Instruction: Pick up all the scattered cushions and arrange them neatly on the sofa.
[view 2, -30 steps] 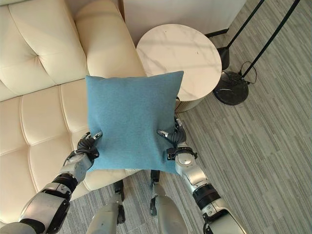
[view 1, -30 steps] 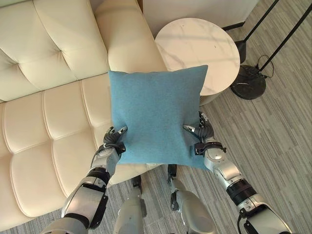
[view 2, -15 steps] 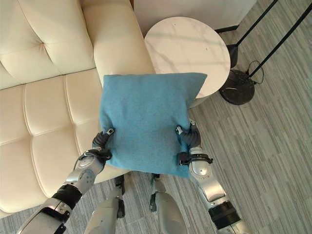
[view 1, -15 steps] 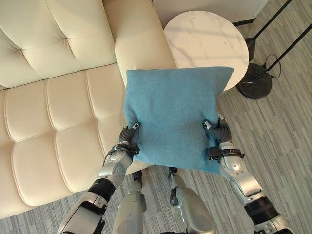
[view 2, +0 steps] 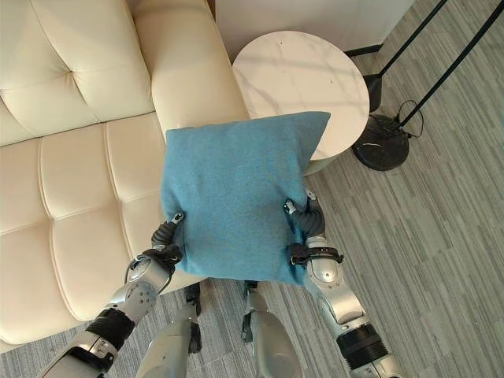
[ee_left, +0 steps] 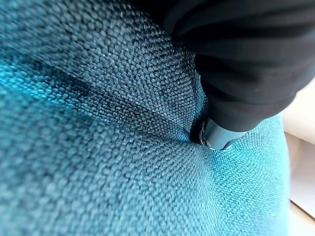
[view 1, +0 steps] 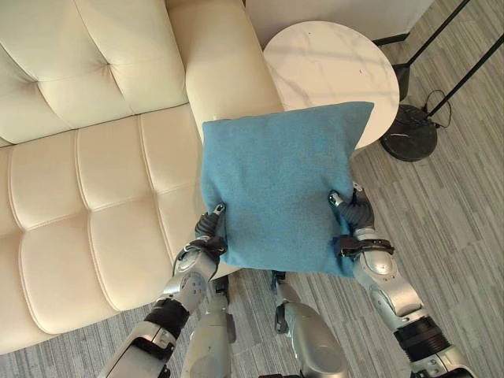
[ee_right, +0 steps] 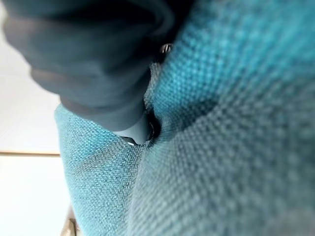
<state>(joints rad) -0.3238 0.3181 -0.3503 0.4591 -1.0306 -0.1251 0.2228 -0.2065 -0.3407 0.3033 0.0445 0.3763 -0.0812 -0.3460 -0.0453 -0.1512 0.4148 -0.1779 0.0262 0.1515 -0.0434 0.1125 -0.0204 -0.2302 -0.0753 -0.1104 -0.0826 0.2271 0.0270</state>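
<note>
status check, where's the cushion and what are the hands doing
Left robot hand and right robot hand pinch the cushion. Cushion held over sofa edge. Side table beyond.

I am looking down into a living room or lounge. A cream tufted leather sofa (view 1: 94, 157) fills the left of the frame, a round white marble side table (view 1: 331, 71) stands at the upper right beside its arm, and a black floor lamp base (view 1: 413, 132) sits on grey striped carpet (view 1: 449, 220) at the right.

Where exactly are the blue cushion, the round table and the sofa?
blue cushion (view 1: 276, 185), left eye view, middle of its face.
round table (view 1: 327, 59), left eye view, bare top.
sofa (view 1: 94, 197), left eye view, seat.
</note>
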